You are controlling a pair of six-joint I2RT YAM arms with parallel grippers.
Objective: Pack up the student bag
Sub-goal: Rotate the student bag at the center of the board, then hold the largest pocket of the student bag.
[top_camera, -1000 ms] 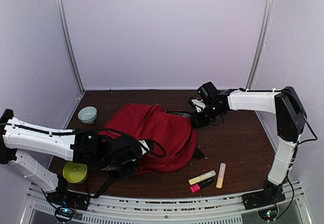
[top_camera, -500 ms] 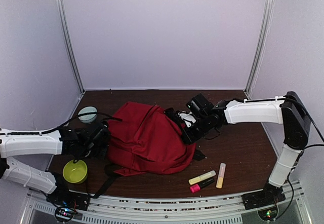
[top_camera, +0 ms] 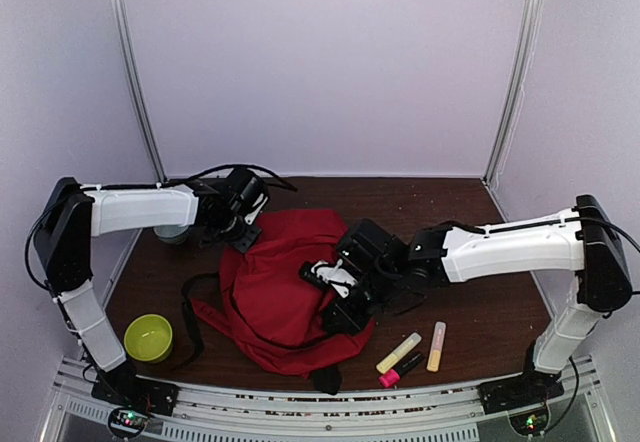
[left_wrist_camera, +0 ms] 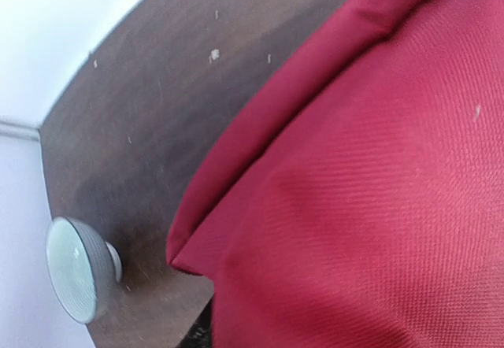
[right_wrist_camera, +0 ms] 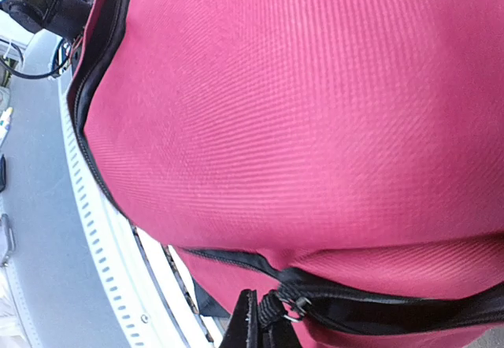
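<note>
The student bag (top_camera: 270,292) lies slumped in the middle of the surface (top_camera: 470,222). Only the top view shows both arms. The left pincer (top_camera: 245,230) is at the bag's 11 o'clock edge and the right pincer (top_camera: 335,300) at its 3 o'clock side. Three highlighters (top_camera: 400,351) lie at 4 o'clock and a green bowl (top_camera: 148,337) at 8 o'clock.

The right wrist view alone shows that pincer closed tight on the bag's black zip trim (right_wrist_camera: 370,305).

The left wrist view shows red fabric and a grey bowl (left_wrist_camera: 79,269) but no fingers, so I cannot tell how far the left pincer is open.
</note>
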